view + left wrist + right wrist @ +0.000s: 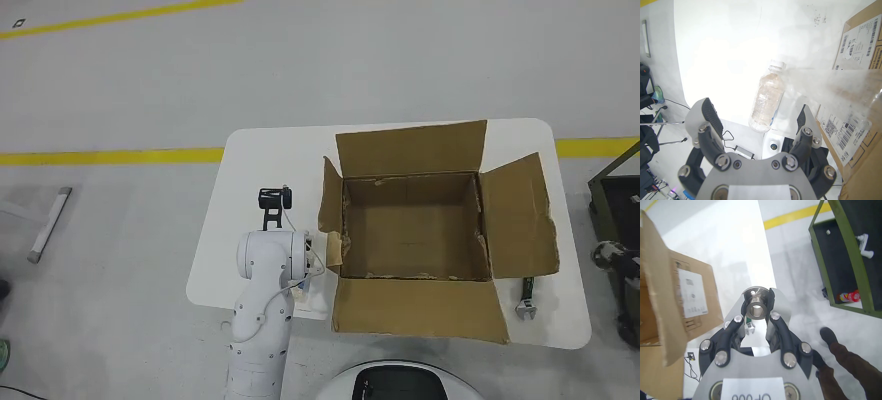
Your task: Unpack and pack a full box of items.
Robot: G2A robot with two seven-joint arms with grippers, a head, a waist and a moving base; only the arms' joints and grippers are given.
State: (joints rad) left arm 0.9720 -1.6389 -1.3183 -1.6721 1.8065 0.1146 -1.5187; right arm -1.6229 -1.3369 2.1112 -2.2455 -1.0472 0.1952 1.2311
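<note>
The open cardboard box [415,228] stands on the white table [270,160] with its flaps spread and its inside bare. In the left wrist view a clear plastic bottle [767,102] with a white cap lies on its side on the table beside the box's labelled flap [857,43]. My left gripper [755,103] hangs open above the bottle, one finger on each side, not touching it. My right gripper [757,302] is shut on a steel flanged bushing [755,310], held above the table's edge to the side of the box [662,298].
An adjustable wrench [527,303] lies near the table's front right corner. A green-framed cart [844,262] stands on the floor beyond the table's right end, with a red bottle [849,296] in it. A person's leg [840,351] is close to the cart.
</note>
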